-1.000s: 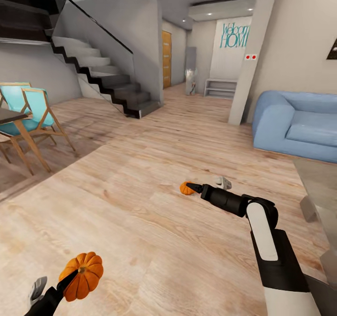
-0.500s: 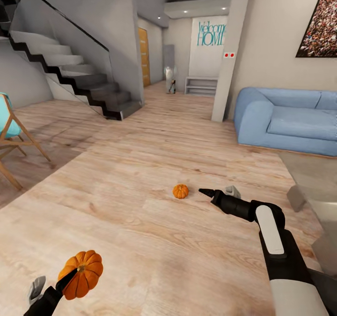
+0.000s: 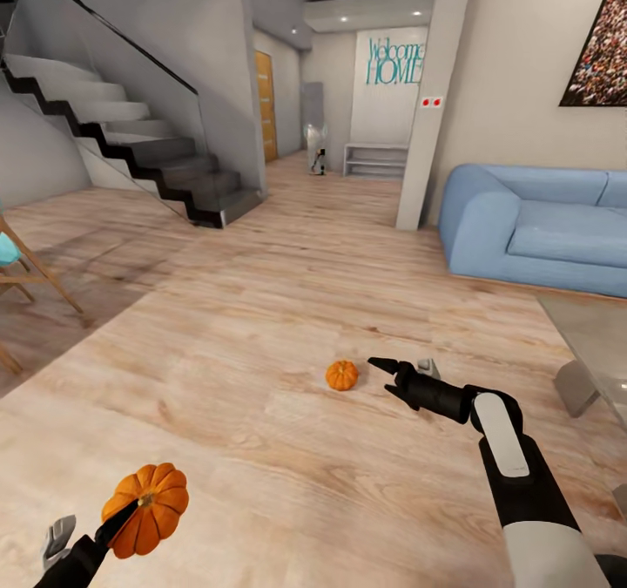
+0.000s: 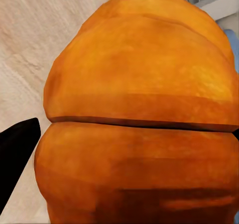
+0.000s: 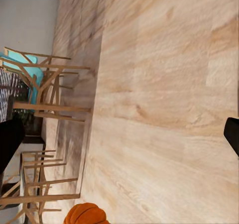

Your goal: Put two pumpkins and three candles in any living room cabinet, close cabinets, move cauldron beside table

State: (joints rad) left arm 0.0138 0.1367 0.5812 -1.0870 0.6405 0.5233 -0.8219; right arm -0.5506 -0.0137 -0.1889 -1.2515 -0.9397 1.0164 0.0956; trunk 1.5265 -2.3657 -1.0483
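Observation:
My left gripper (image 3: 138, 515) at the view's lower left is shut on a bright-orange ribbed pumpkin (image 3: 146, 508), held above the floor. In the left wrist view this pumpkin (image 4: 139, 119) sits close up beside one black finger (image 4: 15, 149). A second pumpkin (image 3: 342, 375) rests on the wooden floor ahead. My right gripper (image 3: 385, 374) hovers just to its right, open and holding nothing. The right wrist view has the left gripper's pumpkin (image 5: 85, 214) at the frame's edge, outside the spread fingers. A small grey stub, part of the right gripper, shows just behind its fingers. The glass-topped table (image 3: 596, 331) stands at the right.
A blue sofa (image 3: 540, 231) stands at the back right beyond a white pillar (image 3: 431, 100). A staircase (image 3: 148, 152) climbs at the left, and a wooden chair (image 3: 17, 274) pokes in at the left edge. Wooden floor stretches between them.
The whole view has swung to the right. The right gripper, which overlapped the floor pumpkin a second ago, now sits to its right with fingers apart. The left gripper still holds its pumpkin.

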